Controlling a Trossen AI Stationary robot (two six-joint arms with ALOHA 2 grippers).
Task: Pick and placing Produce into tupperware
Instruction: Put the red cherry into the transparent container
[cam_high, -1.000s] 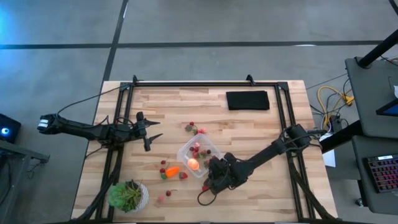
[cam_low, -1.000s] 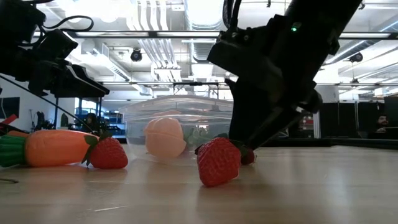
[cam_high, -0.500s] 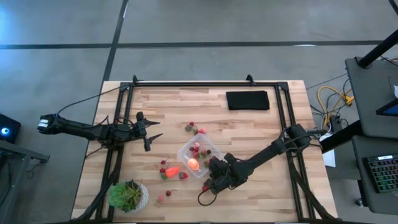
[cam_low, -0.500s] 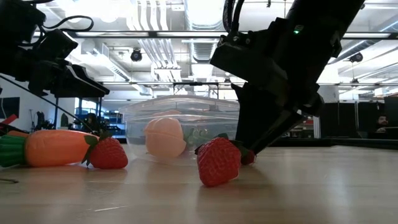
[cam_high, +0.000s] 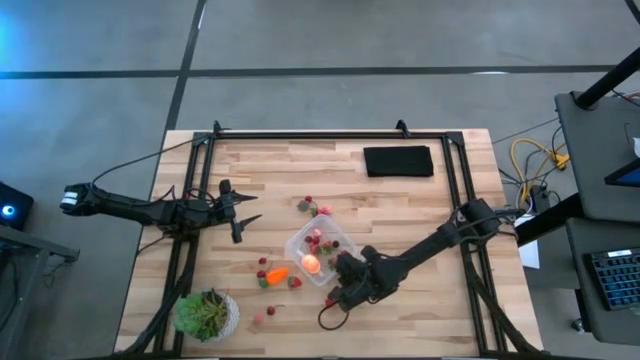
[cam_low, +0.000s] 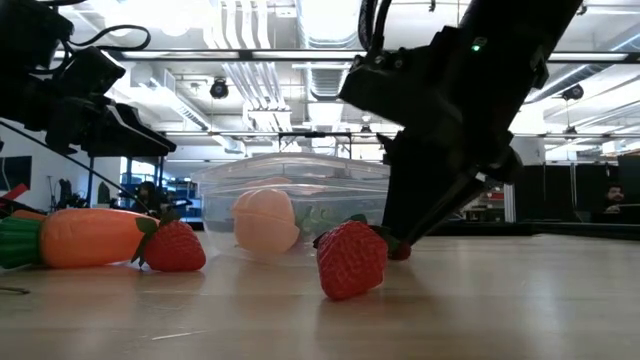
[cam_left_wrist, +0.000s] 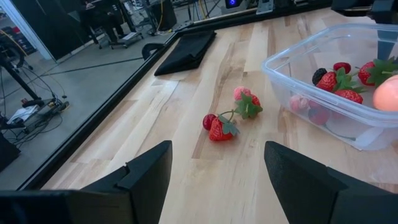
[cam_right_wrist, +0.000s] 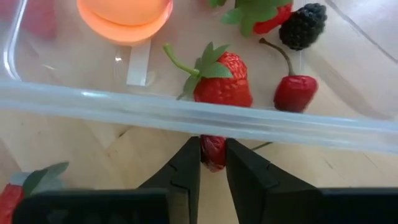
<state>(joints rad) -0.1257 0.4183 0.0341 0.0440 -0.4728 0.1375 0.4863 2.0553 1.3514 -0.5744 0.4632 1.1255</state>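
The clear tupperware stands mid-table and holds a round pink-orange fruit, strawberries, a cherry and a blackberry. My right gripper points steeply down just outside the tupperware's wall, shut on a small red piece. An orange carrot and loose strawberries lie on the table beside the tupperware. At the table's left side my left gripper waits open, touching nothing. My right gripper pinches the small red piece between its two fingertips, coming from above at a steep slant. The piece sits low, right against the outside of the tupperware's wall. In the low view it appears down at the table top.
A cluster of strawberries lies on the far side of the tupperware. A leafy potted plant stands at the near left corner, and a flat black pad lies at the far right. A black frame runs along the table's edges.
My right gripper has shut its fingers onto the small red piece beside the tupperware, staying in place. Nothing else has moved.
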